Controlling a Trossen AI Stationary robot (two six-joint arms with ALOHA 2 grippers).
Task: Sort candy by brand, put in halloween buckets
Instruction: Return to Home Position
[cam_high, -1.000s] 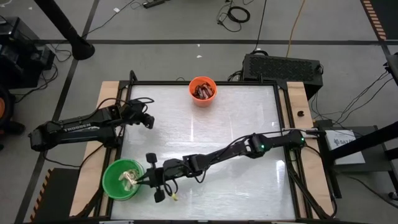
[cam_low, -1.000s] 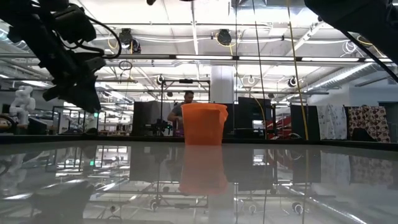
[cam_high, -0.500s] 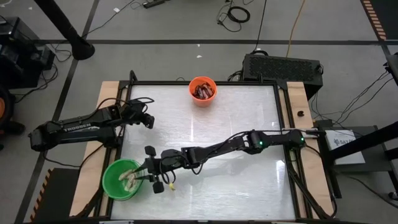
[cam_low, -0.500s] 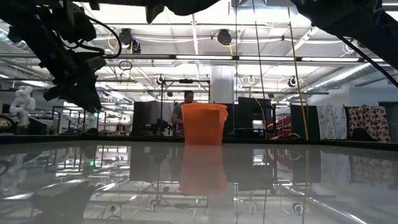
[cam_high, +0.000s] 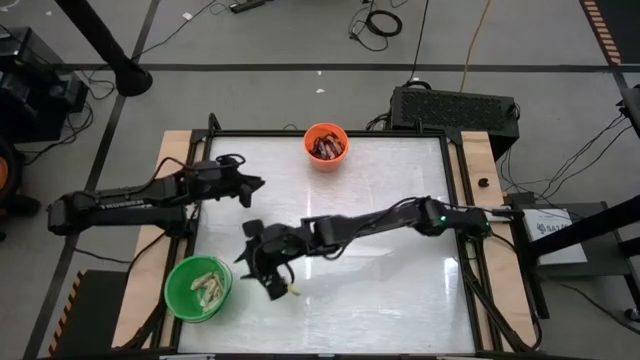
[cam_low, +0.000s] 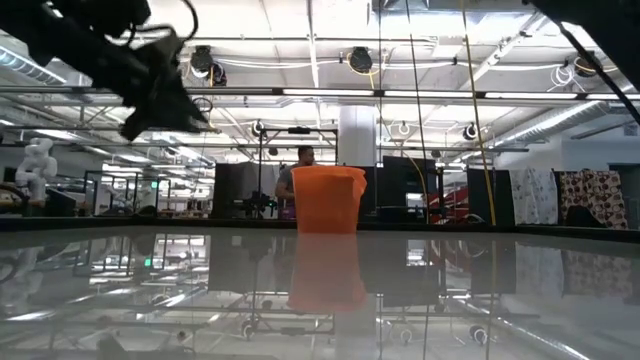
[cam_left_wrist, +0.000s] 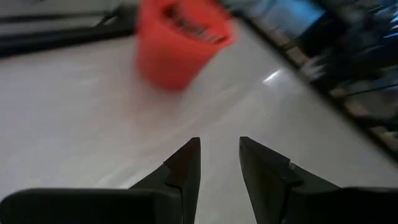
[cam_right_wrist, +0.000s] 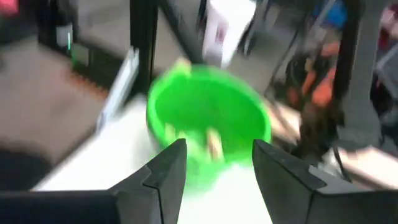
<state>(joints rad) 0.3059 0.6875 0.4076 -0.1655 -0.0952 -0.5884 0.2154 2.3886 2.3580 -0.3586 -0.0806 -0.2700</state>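
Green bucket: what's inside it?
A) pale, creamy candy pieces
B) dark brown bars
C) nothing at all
A: the high view shows pale candy pieces lying inside the green bucket, while the dark bars sit in the orange bucket.

I see the orange bucket (cam_high: 308, 146) upright at the table's far edge holding dark bars (cam_high: 327, 148), and the green bucket (cam_high: 170, 286) at the near-left corner holding pale pieces (cam_high: 207, 287).

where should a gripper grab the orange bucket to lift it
Probably its rim, from straight above. The orange bucket stands upright with an open mouth, so one finger can slip inside the wall and the other outside. Keep the inner finger above the dark candy lying inside.
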